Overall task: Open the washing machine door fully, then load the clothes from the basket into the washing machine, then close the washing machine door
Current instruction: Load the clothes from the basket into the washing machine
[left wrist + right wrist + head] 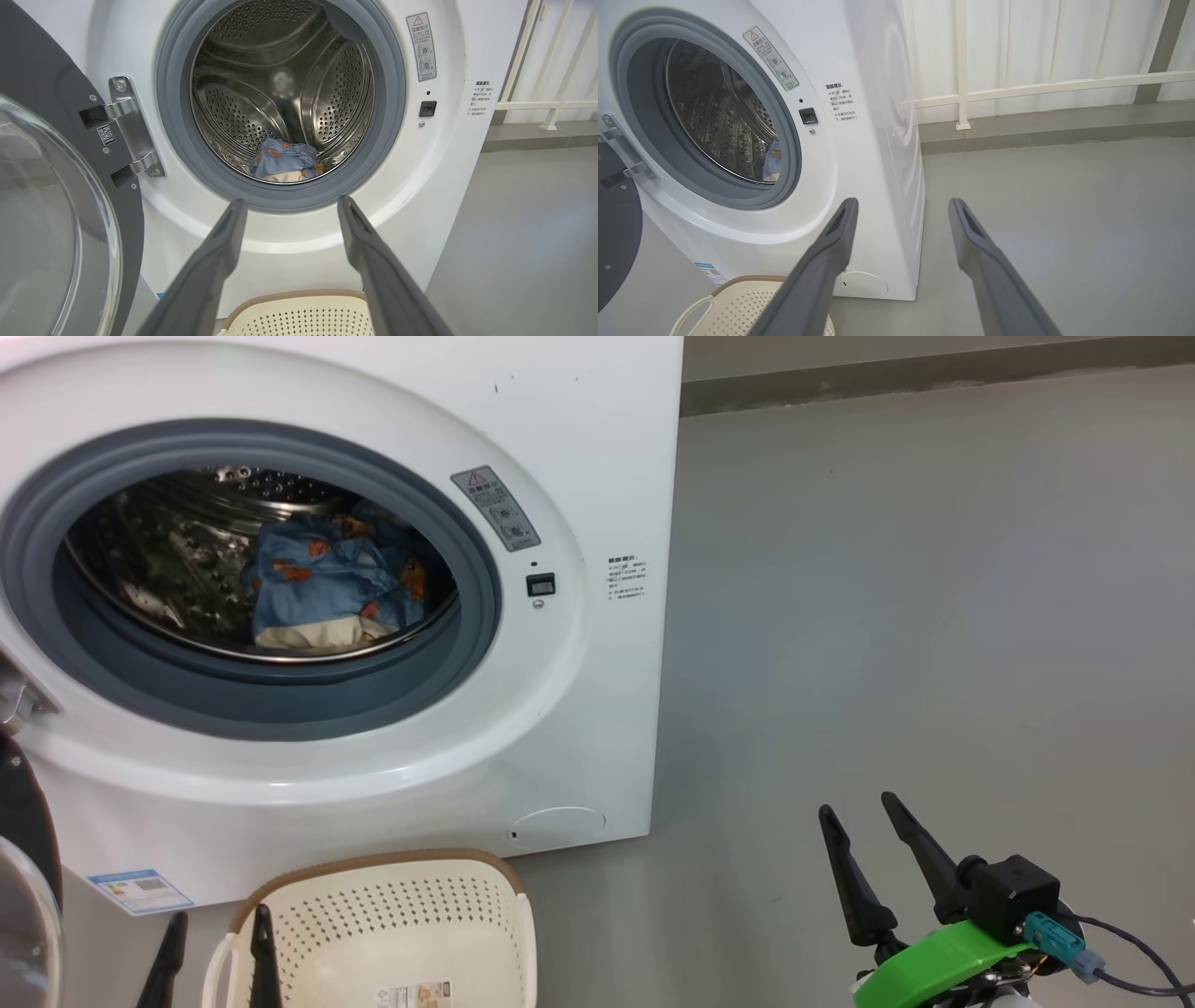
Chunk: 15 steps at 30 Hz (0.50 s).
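At left edge, door point(56, 224): open, left of left claw point(290, 203); that arm nearer.
Right claw point(902, 203), left claw: spread, empty.

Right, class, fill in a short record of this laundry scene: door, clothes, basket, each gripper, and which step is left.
washing machine door: swung open on its hinge, at the left
clothes: lying in the drum of the washing machine
basket: on the floor in front of the machine; no clothes in the part that shows
left gripper: open, holding nothing, pointing at the drum opening
right gripper: open, holding nothing, over the floor to the right of the machine
step left: closing the door
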Available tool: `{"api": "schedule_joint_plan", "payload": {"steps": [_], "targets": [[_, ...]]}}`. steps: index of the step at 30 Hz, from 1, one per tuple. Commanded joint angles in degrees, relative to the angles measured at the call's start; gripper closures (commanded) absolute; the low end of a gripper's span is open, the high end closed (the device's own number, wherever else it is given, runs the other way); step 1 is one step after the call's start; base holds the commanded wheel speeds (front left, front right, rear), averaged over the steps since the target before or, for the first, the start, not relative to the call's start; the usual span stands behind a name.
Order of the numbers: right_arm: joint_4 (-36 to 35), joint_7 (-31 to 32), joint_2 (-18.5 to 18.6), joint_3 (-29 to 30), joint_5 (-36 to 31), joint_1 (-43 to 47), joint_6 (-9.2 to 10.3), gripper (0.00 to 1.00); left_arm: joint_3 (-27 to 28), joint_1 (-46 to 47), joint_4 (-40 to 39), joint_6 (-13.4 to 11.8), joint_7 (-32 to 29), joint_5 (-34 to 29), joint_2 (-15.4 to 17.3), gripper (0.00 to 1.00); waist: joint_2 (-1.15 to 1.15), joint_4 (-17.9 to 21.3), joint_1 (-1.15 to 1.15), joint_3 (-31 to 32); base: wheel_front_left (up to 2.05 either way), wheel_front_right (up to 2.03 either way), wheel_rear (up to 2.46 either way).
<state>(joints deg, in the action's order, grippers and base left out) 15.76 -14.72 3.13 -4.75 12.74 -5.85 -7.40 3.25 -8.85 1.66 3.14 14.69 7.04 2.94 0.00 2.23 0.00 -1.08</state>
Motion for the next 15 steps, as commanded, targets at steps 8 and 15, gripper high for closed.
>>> {"api": "schedule_joint_plan", "payload": {"steps": [8,15], "targets": [[-2.6,-0.3,-0.2,-1.1,-1.0,0.0,-0.09,0.00,0.4,-0.9,-2.3,-1.7,0.3,0.0,0.0,0.00,0.00,0.0,0.00,0.5,0.00,0.00,0.00],[-2.9,-0.3,-0.2,-0.9,-1.3,0.2,-0.09,0.00,0.2,-1.2,-2.4,-2.2,0.3,1.8,0.0,0.00,0.00,-0.1,0.00,0.4,0.00,0.00,0.00]]}}
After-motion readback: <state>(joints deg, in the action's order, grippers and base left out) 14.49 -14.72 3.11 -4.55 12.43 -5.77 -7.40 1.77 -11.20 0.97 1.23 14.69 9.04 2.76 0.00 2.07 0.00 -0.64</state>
